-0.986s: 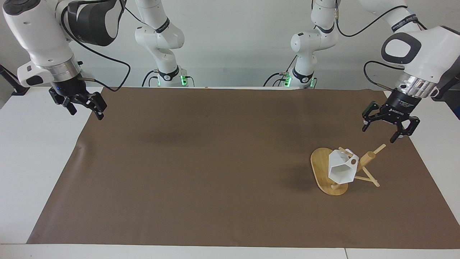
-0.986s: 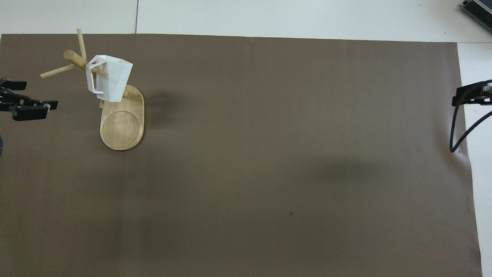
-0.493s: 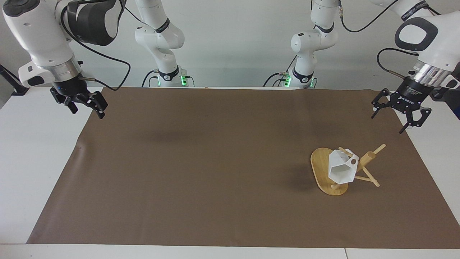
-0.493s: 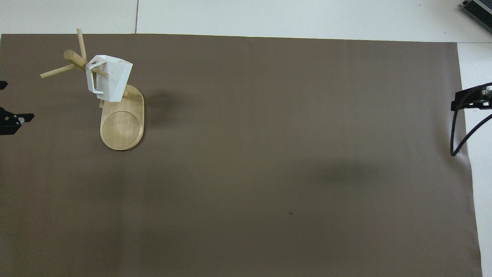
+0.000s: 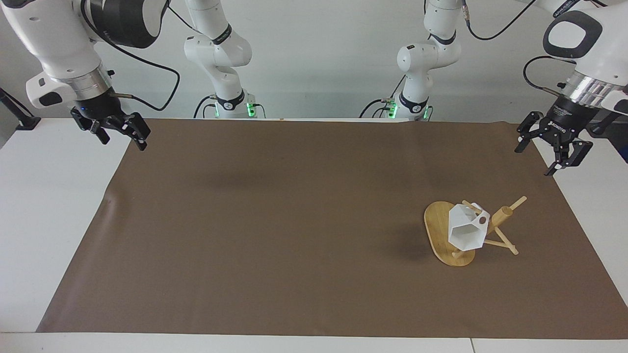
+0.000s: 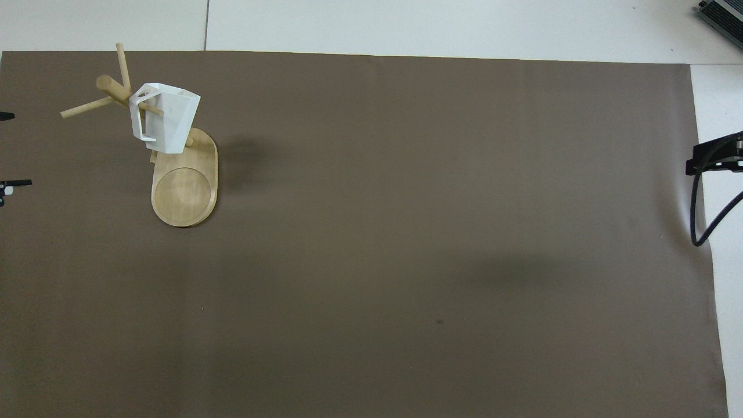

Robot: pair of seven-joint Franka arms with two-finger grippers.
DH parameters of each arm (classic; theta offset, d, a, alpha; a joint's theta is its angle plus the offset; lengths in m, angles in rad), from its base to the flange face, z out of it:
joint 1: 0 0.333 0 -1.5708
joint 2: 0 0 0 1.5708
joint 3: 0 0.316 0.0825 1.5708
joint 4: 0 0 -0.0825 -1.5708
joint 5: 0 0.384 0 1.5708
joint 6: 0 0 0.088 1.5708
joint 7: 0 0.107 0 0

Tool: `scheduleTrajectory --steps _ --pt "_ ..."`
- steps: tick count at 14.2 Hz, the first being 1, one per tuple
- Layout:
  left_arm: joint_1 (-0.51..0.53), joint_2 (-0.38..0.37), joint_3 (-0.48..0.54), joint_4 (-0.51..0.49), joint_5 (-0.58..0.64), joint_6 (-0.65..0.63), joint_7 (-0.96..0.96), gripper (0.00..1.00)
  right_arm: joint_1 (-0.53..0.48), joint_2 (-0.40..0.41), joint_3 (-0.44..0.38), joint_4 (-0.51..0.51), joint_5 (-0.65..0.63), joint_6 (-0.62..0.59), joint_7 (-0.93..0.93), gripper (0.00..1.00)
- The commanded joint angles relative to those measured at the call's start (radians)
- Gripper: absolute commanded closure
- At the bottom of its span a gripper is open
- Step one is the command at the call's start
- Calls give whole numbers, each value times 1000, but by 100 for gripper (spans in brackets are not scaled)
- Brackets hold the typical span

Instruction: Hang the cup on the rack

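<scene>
The white faceted cup [image 5: 465, 231] [image 6: 166, 119] hangs by its handle on a thin peg of the bamboo rack [image 5: 502, 214] [image 6: 184, 193]. The rack stands upright on its oval base toward the left arm's end of the table. My left gripper [image 5: 535, 159] is open and holds nothing; it hangs over the mat's edge at that end, well apart from the rack. Only its fingertips [image 6: 16, 183] show in the overhead view. My right gripper [image 5: 123, 142] is open and holds nothing, raised over the mat's corner at the right arm's end.
A brown mat [image 5: 294, 235] covers most of the white table [image 5: 49, 196]. A black cable [image 6: 705, 215] loops down from the right arm over the mat's edge. A dark device [image 6: 722, 13] lies at the table's corner farthest from the robots.
My left gripper has drawn up and away from the rack toward the table's end, still open. The right gripper has risen slightly. Cup and rack have not moved.
</scene>
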Motion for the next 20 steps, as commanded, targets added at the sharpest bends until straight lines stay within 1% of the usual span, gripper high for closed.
scheduleTrajectory --steps 1,3,4,7,8,10,13,15,16,18,20 --pt "-8 -2 3 30 63 -45 207 0 -4 -6 -2 -5 19 -24 -26 0" --pt "-9 1 -1 51 112 -53 417 0 -4 -7 -8 -42 20 -19 -26 0" --pt "-9 0 0 53 115 -55 524 0 -4 -12 -12 -57 20 -13 -28 0" --pt "-9 -2 -1 65 121 -81 716 0 -7 -44 -13 -103 22 -7 -34 0" --pt "-11 -2 -3 76 140 -78 799 0 -9 -61 -13 -123 22 -8 -55 0" --pt "-11 -2 -4 100 157 -93 992 0 -10 -64 -15 -137 23 -4 -83 0" --pt "-23 -3 -21 112 180 -173 1140 0 -7 -62 -13 -130 25 -2 -51 0" --pt "-26 -3 -53 158 221 -255 1170 0 -1 -62 -12 -127 23 -2 23 0" --pt "-37 -6 -56 159 221 -281 1197 0 -1 -62 -12 -125 23 -1 22 0" --pt "-110 -10 -21 162 232 -331 1300 0 -1 -61 -12 -123 22 -1 15 0" --pt "-213 -11 57 165 252 -357 1337 0 -1 -61 -13 -123 22 -1 -4 0"
